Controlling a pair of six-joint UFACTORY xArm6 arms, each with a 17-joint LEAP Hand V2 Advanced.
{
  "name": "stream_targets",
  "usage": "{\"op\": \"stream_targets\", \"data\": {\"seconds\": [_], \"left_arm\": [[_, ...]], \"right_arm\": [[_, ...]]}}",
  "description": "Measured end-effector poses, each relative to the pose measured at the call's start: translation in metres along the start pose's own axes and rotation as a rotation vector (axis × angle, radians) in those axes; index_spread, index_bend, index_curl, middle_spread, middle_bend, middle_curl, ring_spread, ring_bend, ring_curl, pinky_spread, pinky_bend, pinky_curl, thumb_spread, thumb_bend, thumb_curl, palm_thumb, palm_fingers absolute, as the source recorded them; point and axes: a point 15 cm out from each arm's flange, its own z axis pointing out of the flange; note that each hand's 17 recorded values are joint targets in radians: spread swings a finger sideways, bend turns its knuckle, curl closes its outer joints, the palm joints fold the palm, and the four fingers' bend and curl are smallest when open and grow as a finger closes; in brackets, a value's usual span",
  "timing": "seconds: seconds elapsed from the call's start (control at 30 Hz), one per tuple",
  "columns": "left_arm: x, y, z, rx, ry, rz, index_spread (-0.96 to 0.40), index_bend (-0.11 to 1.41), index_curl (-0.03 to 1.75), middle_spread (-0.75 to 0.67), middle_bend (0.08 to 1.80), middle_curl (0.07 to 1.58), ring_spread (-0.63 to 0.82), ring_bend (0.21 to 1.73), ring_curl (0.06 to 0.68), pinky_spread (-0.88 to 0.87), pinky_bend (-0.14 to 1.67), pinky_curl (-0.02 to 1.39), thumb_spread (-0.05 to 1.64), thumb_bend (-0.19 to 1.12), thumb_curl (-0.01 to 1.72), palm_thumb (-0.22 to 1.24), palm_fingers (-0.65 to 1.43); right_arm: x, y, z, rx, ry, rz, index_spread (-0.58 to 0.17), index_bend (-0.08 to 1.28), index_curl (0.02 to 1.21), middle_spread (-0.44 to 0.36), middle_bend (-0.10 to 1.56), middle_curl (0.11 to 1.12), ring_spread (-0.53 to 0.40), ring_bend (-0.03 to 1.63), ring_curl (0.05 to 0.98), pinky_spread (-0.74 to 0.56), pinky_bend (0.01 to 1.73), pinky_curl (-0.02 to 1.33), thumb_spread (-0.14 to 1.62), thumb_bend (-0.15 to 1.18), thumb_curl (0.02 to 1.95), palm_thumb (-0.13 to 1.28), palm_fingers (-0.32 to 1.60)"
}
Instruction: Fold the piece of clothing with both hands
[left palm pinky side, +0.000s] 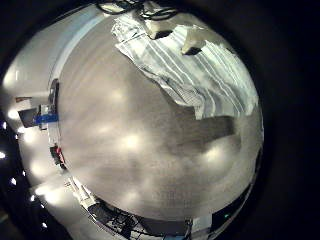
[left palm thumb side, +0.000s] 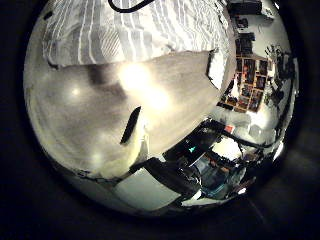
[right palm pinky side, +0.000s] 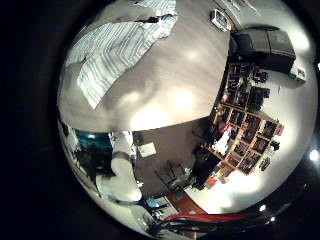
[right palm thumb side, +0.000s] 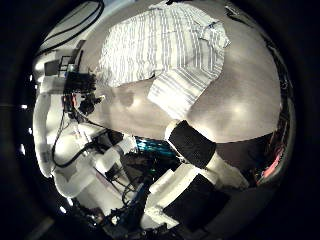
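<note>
A striped short-sleeved shirt (right palm thumb side: 170, 50) lies spread flat on the table (right palm thumb side: 245, 95), one sleeve pointing toward my right palm. It also shows in the other right palm view as the shirt (right palm pinky side: 115, 50), some way off. Both left palm views show the shirt (left palm pinky side: 185, 65) (left palm thumb side: 130, 35) lying flat beyond a stretch of bare table (left palm pinky side: 130, 140). My right hand (right palm thumb side: 195, 150) hovers over the table beside the shirt, with a padded finger stretched out and holding nothing. My left hand's fingertips are at the cloth. The cloth is close to my right palm.
A white arm with black parts (right palm thumb side: 65, 120) stands beside the shirt in the right thumb side view. Shelves full of things (right palm pinky side: 240, 115) and a dark box (right palm pinky side: 262, 48) stand beyond the table's edge. A small flat box (left palm thumb side: 216, 68) sits near the table's rim.
</note>
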Motion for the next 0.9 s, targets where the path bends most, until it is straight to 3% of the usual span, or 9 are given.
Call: {"op": "stream_targets", "data": {"seconds": [0.33, 0.63, 0.9], "left_arm": [[0.010, -0.013, 0.010, -0.075, 0.018, 0.023, -0.06, 0.19, 0.36, 0.21, 0.19, 0.32, 0.42, 0.57, 0.211, 0.39, 0.29, 0.34, 1.08, -0.02, 0.32, 0.38, 0.15], [0.027, -0.005, 0.025, -0.165, 0.029, 0.053, -0.08, 0.18, 0.37, 0.17, 0.19, 0.33, 0.38, 0.57, 0.207, 0.35, 0.28, 0.34, 1.06, -0.02, 0.32, 0.39, 0.20], [0.035, -0.009, 0.029, -0.177, 0.023, 0.046, -0.09, 0.22, 0.40, 0.07, 0.23, 0.36, 0.28, 0.57, 0.198, 0.26, 0.21, 0.32, 1.06, -0.02, 0.32, 0.41, 0.37]], "right_arm": [[-0.002, -0.002, 0.003, -0.012, 0.002, -0.011, -0.423, 0.18, 0.32, -0.091, 0.25, 0.36, -0.013, 0.61, 0.185, 0.29, 0.70, 0.05, 1.28, -0.01, 0.34, 0.55, 0.33], [0.000, 0.010, 0.006, -0.061, 0.006, -0.017, -0.428, 0.18, 0.33, -0.100, 0.24, 0.36, -0.018, 0.59, 0.181, 0.29, 0.67, 0.05, 1.29, -0.01, 0.34, 0.56, 0.35], [0.002, 0.013, 0.001, -0.058, 0.004, -0.030, -0.433, 0.18, 0.33, -0.113, 0.24, 0.36, -0.029, 0.58, 0.178, 0.29, 0.65, 0.05, 1.28, -0.01, 0.35, 0.56, 0.36]]}}
